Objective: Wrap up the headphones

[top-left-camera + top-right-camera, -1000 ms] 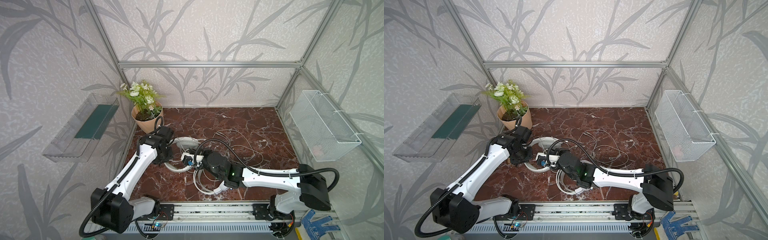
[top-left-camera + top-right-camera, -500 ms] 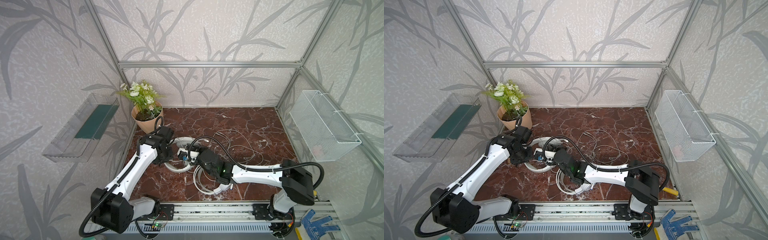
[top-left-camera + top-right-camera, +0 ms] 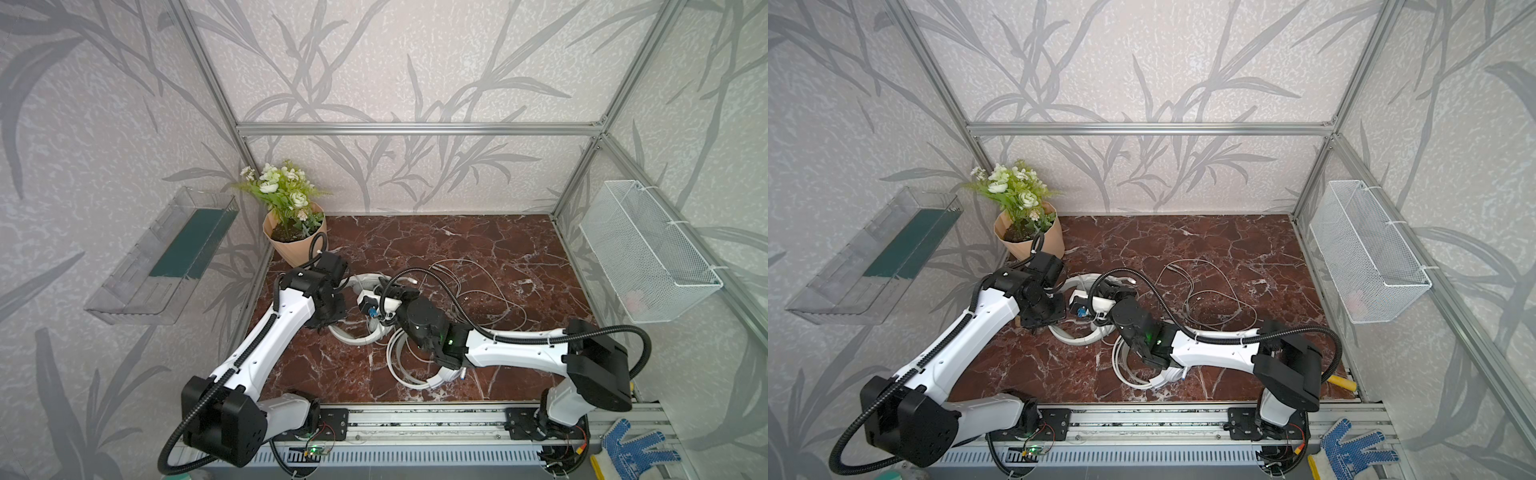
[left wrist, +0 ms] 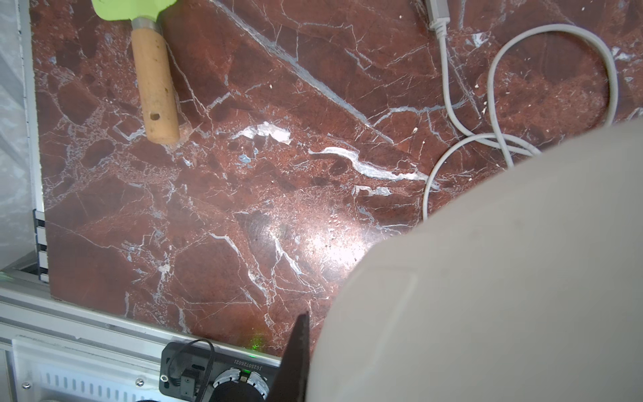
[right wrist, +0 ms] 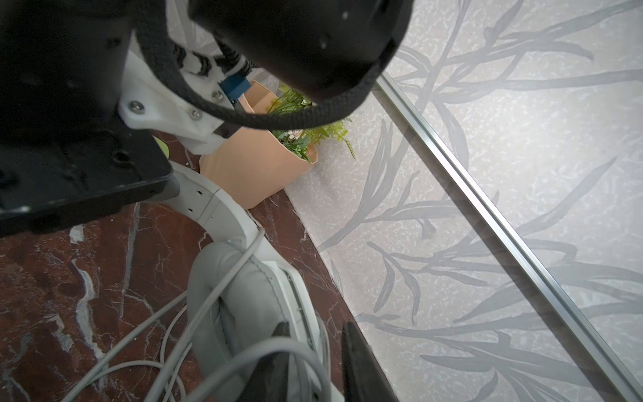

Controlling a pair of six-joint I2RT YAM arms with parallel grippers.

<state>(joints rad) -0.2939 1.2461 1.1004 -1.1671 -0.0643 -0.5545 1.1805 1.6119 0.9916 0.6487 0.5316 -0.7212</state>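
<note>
The greyish-white headphones (image 3: pixel 360 281) lie left of centre on the marble floor in both top views. My left gripper (image 3: pixel 329 321) is shut on the headband, which hides all but one finger (image 4: pixel 295 355). My right gripper (image 5: pixel 315 330) stands open over one ear cup; the cup's white rim and a loop of cable (image 5: pixel 215 289) lie between its jaws, beside the grey cushion (image 5: pixel 240 306). Loose pale cable (image 3: pixel 478 291) sprawls to the right. A second, white headset (image 3: pixel 446 376) lies under my right forearm.
A flower pot (image 3: pixel 295 243) stands at the back left corner. A trowel with a wooden handle (image 4: pixel 155 87) lies by the left edge. A wire basket (image 3: pixel 648 257) hangs on the right wall and a clear tray (image 3: pixel 166 257) on the left wall.
My right gripper has shifted a little toward the back left along the headset and its jaws have parted. The left arm has stayed where it was.
</note>
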